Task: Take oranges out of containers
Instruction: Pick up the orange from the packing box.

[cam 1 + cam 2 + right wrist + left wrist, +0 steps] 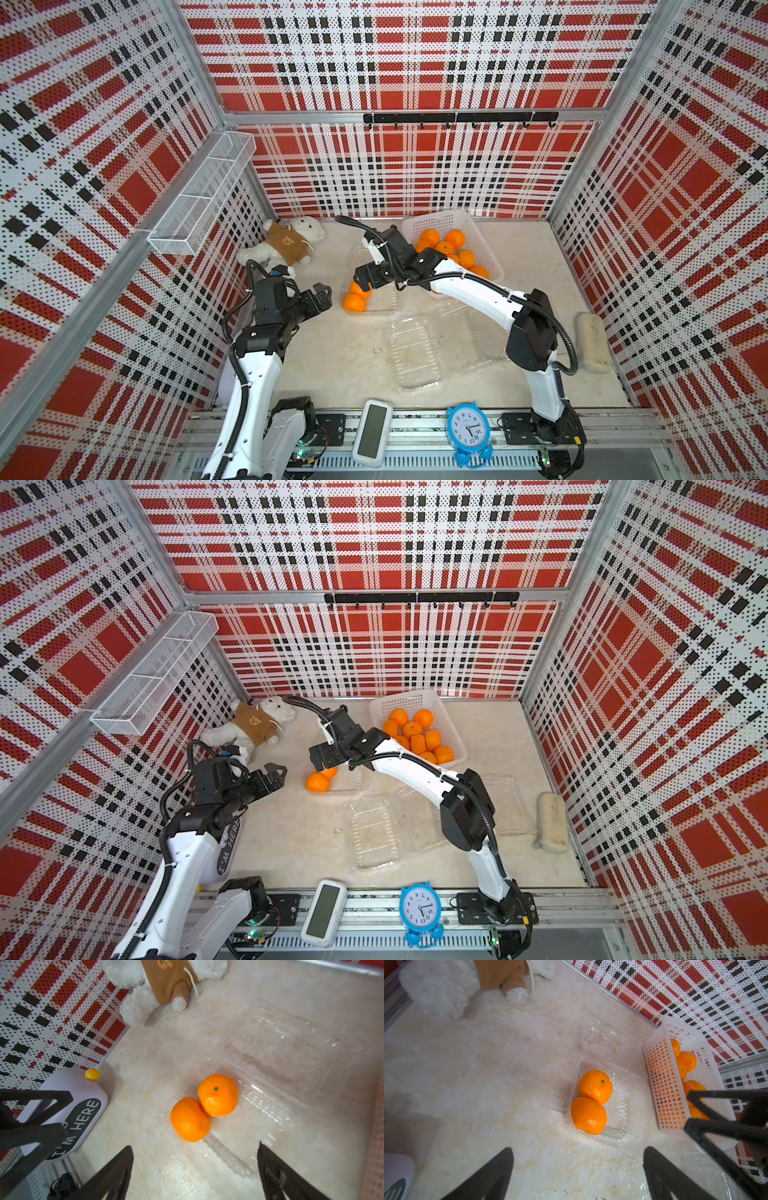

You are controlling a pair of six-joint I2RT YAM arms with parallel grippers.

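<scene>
While left claw point(578, 1149) and right claw point(194, 1145) gape empty, two round dimpled oranges point(596, 1086) touch inside a clear ribbed tray point(620, 1105).

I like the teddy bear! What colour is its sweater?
The teddy's sweater is light brown with a small bear face on it, clearest in a top view.

left gripper point(323, 296) jaws spread wide, angled downward; right gripper point(360, 284) jaws spread wide, angled downward
</scene>
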